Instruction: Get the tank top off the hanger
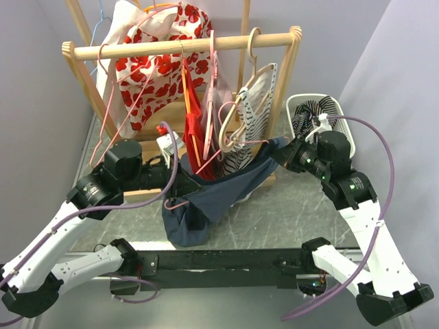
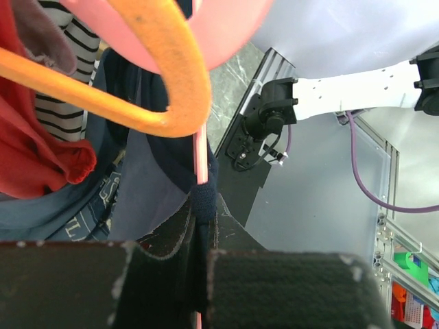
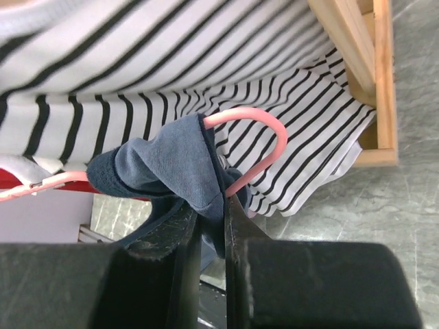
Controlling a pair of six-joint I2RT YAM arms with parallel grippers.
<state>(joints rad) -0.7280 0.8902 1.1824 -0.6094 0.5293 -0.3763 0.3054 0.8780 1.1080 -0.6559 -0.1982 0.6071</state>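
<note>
A navy tank top (image 1: 212, 199) hangs slack on a pink wire hanger (image 1: 177, 203) stretched between my two grippers in front of the rack. My left gripper (image 1: 180, 186) is shut on the hanger's wire (image 2: 200, 154) where a navy strap (image 2: 203, 199) wraps it; the left gripper (image 2: 204, 219) shows no gap in its wrist view. My right gripper (image 1: 278, 156) is shut on a fold of the tank top (image 3: 171, 164) at the other shoulder. In its wrist view the right gripper (image 3: 221, 205) pinches cloth right beside the hanger's curved end (image 3: 267, 130).
A wooden clothes rack (image 1: 185, 44) stands behind, carrying a red-flowered garment (image 1: 158, 68), a red garment (image 1: 195, 130) on an orange hanger, and a striped top (image 1: 254, 116) on a wooden hanger. A white basket (image 1: 343, 116) with striped cloth sits at the right.
</note>
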